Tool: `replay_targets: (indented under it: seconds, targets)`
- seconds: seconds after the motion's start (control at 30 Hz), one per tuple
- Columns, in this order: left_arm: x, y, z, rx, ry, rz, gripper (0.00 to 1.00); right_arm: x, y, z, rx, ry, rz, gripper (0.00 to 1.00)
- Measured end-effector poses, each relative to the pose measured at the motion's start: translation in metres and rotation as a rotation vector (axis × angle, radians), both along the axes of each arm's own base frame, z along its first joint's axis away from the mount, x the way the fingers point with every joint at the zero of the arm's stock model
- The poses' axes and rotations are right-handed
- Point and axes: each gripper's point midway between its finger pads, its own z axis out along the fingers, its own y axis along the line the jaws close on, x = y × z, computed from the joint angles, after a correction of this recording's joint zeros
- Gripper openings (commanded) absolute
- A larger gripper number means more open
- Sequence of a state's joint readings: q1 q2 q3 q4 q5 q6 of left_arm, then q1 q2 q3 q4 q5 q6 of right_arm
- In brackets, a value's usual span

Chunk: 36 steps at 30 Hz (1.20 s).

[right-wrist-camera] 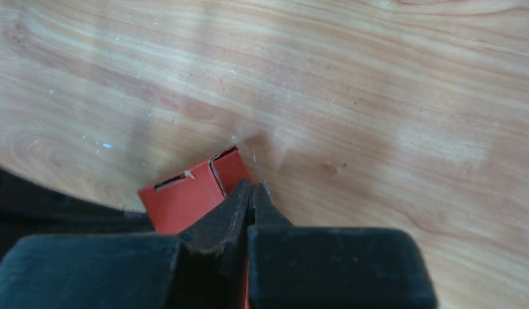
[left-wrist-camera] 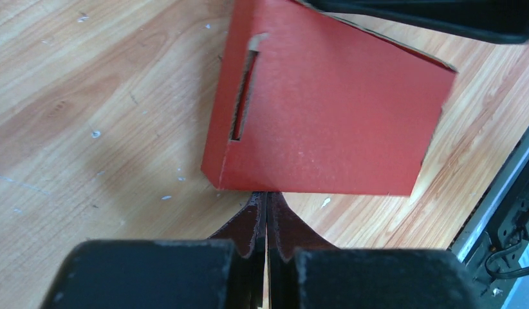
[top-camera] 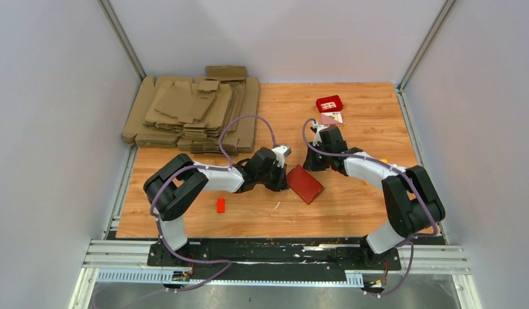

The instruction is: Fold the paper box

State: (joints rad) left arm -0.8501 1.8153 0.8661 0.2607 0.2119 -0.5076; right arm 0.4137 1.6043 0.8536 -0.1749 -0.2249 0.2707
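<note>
The paper box [top-camera: 305, 183] is a bright red, folded-up carton with raised sides lying on the wooden table between my two grippers. In the left wrist view it [left-wrist-camera: 326, 109] shows a slot near its left edge. My left gripper [top-camera: 285, 177] is shut, and its tips [left-wrist-camera: 267, 194] touch the box's near edge. My right gripper [top-camera: 311, 162] is shut at the box's far corner. In the right wrist view its tips [right-wrist-camera: 252, 187] rest against the box's open end [right-wrist-camera: 185, 196], and a red sliver shows between the fingers lower down.
A pile of brown cardboard sheets [top-camera: 191, 112] lies at the back left. A small red tile with a window pattern [top-camera: 329, 103] sits at the back, with a card [top-camera: 331, 118] in front of it. A small red piece [top-camera: 220, 205] lies near the left arm.
</note>
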Motion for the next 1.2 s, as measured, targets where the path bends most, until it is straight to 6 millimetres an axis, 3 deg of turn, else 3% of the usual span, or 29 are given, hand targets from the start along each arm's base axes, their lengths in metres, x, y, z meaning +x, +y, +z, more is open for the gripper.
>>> replay_targets:
  seconds: [0.17, 0.23, 0.33, 0.47, 0.63, 0.67, 0.73, 0.9, 1.03, 1.2]
  targets:
    - [0.005, 0.007, 0.000, 0.013, 0.023, -0.005, 0.00, -0.008, 0.003, 0.030, 0.065, -0.055, -0.002, 0.00]
    - [0.007, 0.007, 0.000, 0.017, 0.021, -0.003, 0.00, -0.015, 0.013, 0.046, 0.122, -0.069, 0.024, 0.00]
    - [0.019, 0.007, 0.001, 0.022, -0.010, 0.020, 0.00, -0.041, 0.036, 0.065, 0.203, -0.052, 0.111, 0.00]
    - [0.030, 0.012, 0.001, 0.031, -0.036, 0.050, 0.00, -0.075, 0.048, 0.067, 0.247, 0.023, 0.189, 0.00]
    - [0.035, 0.018, 0.001, 0.032, -0.051, 0.073, 0.00, -0.089, 0.043, 0.063, 0.244, 0.076, 0.191, 0.00]
    - [0.034, 0.021, 0.001, 0.033, -0.053, 0.077, 0.00, -0.091, 0.042, 0.063, 0.242, 0.080, 0.190, 0.02]
    - [0.032, 0.028, 0.001, 0.037, -0.053, 0.085, 0.00, -0.094, 0.040, 0.064, 0.240, 0.080, 0.189, 0.17]
    - [0.022, 0.052, 0.002, 0.064, -0.048, 0.107, 0.00, -0.098, 0.037, 0.077, 0.243, 0.039, 0.205, 0.35]
    - [0.013, 0.066, 0.015, 0.068, -0.062, 0.105, 0.00, -0.099, 0.031, 0.085, 0.223, 0.002, 0.216, 0.70]
    - [0.010, 0.072, 0.053, 0.038, -0.140, 0.095, 0.06, -0.101, 0.029, 0.082, 0.128, -0.023, 0.235, 0.80]
